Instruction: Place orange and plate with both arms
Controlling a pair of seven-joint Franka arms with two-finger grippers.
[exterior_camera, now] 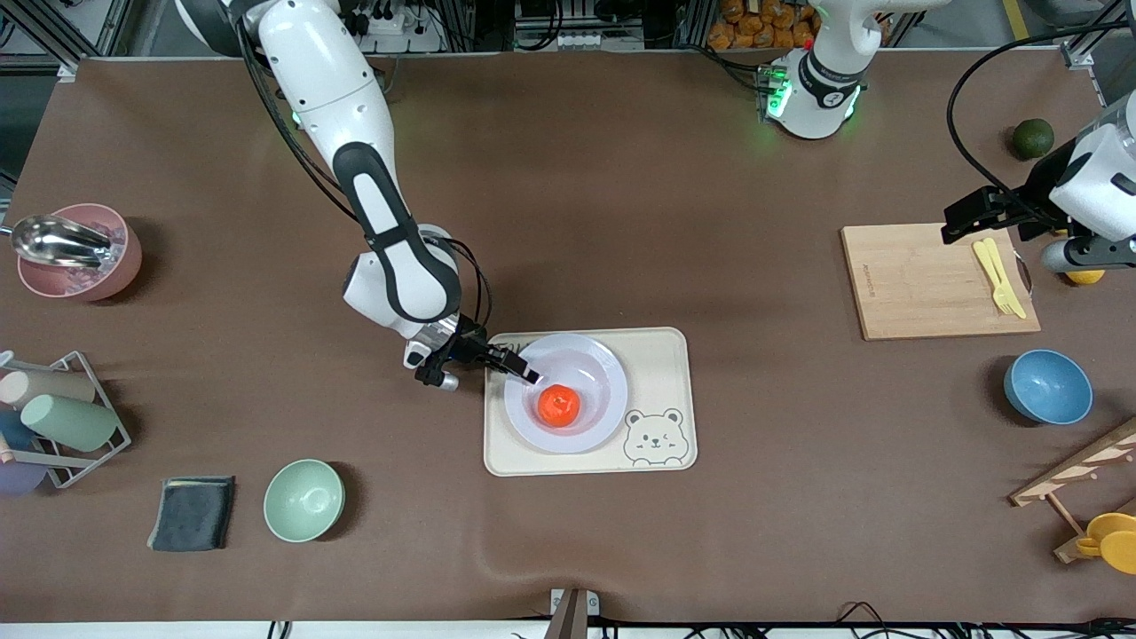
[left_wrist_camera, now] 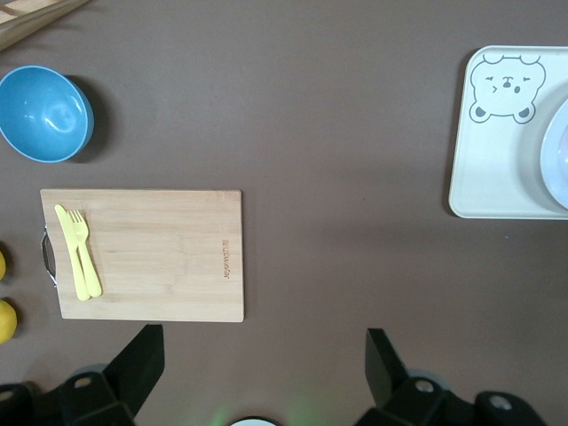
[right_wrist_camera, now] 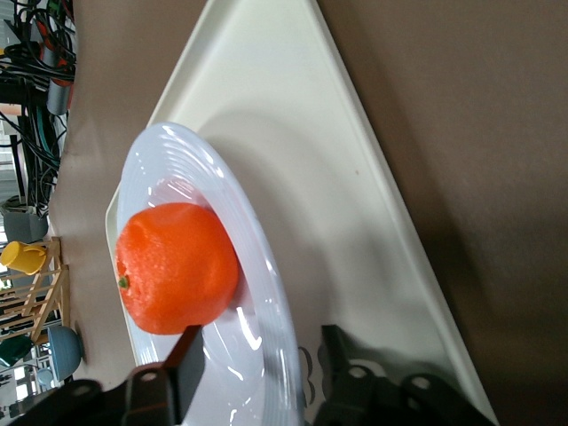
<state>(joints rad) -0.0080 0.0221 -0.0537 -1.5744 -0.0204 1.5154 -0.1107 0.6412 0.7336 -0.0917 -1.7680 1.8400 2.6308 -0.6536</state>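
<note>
Glossy white plate rim (right_wrist_camera: 257, 293) sits between the two black fingers of the right end effector (exterior_camera: 524, 370), one finger inside the bowl of the plate, one outside over the tray. Jaws look parted around the rim, not pinching it; no firm hold visible.

Risk, as I judge it: the inner finger stands just beside the orange (exterior_camera: 559, 406). A sideways drag on withdrawal could nudge the fruit and set it rolling; round, bumpy skin, nothing but the shallow sunken centre to check it. A finger catching under the rim would tip or slide the plate (exterior_camera: 568, 390), whose glaze offers little friction on the smooth tray.

Orange: small, bright red-orange, pebbled, resting in the plate's centre, just past the fingertips. Plate: round, wide ridged rim, lying flat on the beige bear tray (exterior_camera: 661, 355), a matte rectangle with rounded corners and raised lip, bear print at the corner away from this end effector.

Brown desk (exterior_camera: 621, 204), soft-looking mat.

Left end effector (left_wrist_camera: 257, 359) waits high, fingers wide apart and empty, over bare desk beside the bamboo cutting board (left_wrist_camera: 160, 257) carrying yellow plastic cutlery (left_wrist_camera: 80, 253).
</note>
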